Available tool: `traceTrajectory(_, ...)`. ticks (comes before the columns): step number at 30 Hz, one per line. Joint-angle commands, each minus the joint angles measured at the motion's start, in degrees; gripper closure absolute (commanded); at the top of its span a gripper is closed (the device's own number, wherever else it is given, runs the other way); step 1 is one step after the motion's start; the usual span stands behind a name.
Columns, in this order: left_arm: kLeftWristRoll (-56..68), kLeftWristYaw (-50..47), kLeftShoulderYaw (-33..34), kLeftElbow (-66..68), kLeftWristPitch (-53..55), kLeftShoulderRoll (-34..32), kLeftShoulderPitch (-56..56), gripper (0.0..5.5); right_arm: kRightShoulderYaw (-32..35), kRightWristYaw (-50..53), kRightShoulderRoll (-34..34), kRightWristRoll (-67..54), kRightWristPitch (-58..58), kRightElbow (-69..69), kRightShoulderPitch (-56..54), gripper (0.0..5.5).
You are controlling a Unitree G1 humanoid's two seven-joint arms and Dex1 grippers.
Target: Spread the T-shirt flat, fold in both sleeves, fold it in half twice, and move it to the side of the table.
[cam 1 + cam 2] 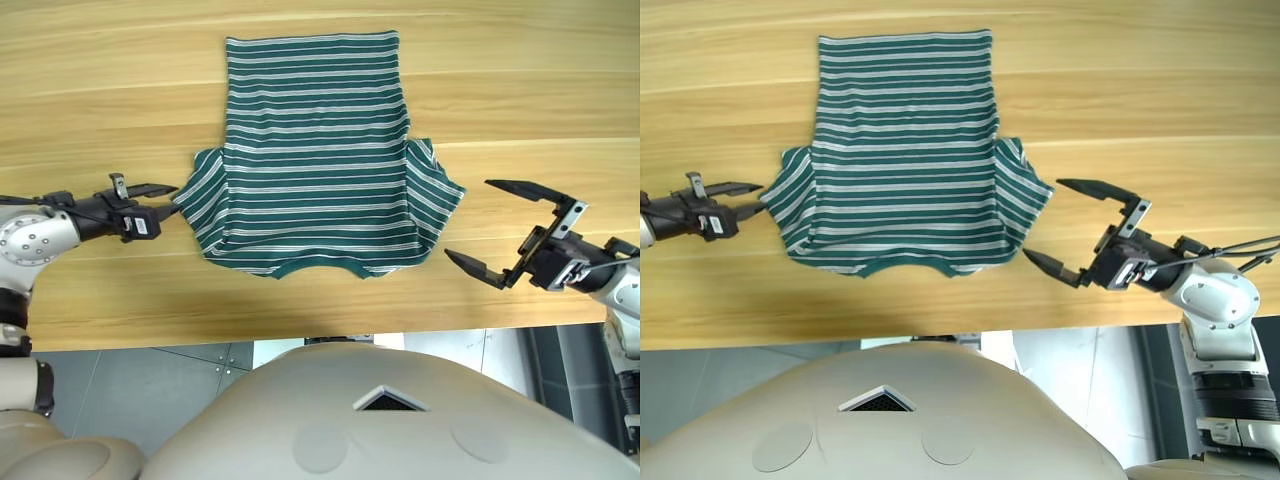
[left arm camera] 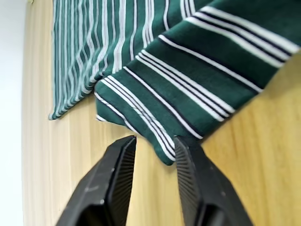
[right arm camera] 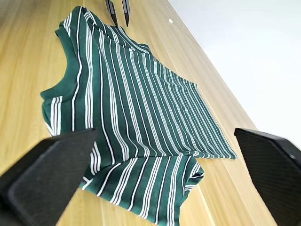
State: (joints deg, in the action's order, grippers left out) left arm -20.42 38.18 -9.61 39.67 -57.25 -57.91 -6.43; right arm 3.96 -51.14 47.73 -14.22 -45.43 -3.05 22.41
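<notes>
A dark green T-shirt [image 1: 315, 150] with white stripes lies flat on the wooden table [image 1: 520, 90], collar toward me and hem at the far side. Its left sleeve [image 1: 200, 190] and right sleeve [image 1: 435, 190] stick out to the sides, a little rumpled. My left gripper [image 1: 165, 200] sits low at the tip of the left sleeve [image 2: 188, 99], narrowly open, with the sleeve's corner just at the gap between its fingers [image 2: 117, 169]. My right gripper [image 1: 470, 220] hangs wide open a short way to the right of the right sleeve, holding nothing.
The table's near edge [image 1: 300, 335] runs just in front of the shirt's collar, with grey floor below it. Bare wood stretches to the left, right and far side of the shirt.
</notes>
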Motion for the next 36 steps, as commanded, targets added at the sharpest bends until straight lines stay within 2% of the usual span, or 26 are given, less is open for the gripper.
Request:
traceTrajectory(1,-2.95,-0.57,-2.36,1.59,0.42,0.3,-2.73,4.63,0.75,0.8,-0.75,0.79,-0.82,-0.7,1.29,0.1)
traceTrajectory(5,-3.19,-0.08,-3.87,2.89,0.15,0.11,-4.48,5.35,1.22,1.85,-1.32,1.22,-1.31,-1.19,3.32,0.1)
traceTrajectory(16,4.13,-2.22,1.41,0.22,-2.6,-5.3,-0.81,3.56,1.16,3.13,-2.0,1.94,-1.55,-1.36,4.36,0.1)
traceTrajectory(22,-2.09,-4.81,1.23,-1.11,0.55,-6.53,0.76,2.65,1.24,3.42,-1.71,1.85,-1.53,-2.08,5.0,0.1)
traceTrajectory(36,-7.29,-5.97,-2.94,-1.54,2.8,-4.32,-0.66,0.37,0.52,3.75,-1.7,1.82,-0.44,-4.4,5.16,0.1)
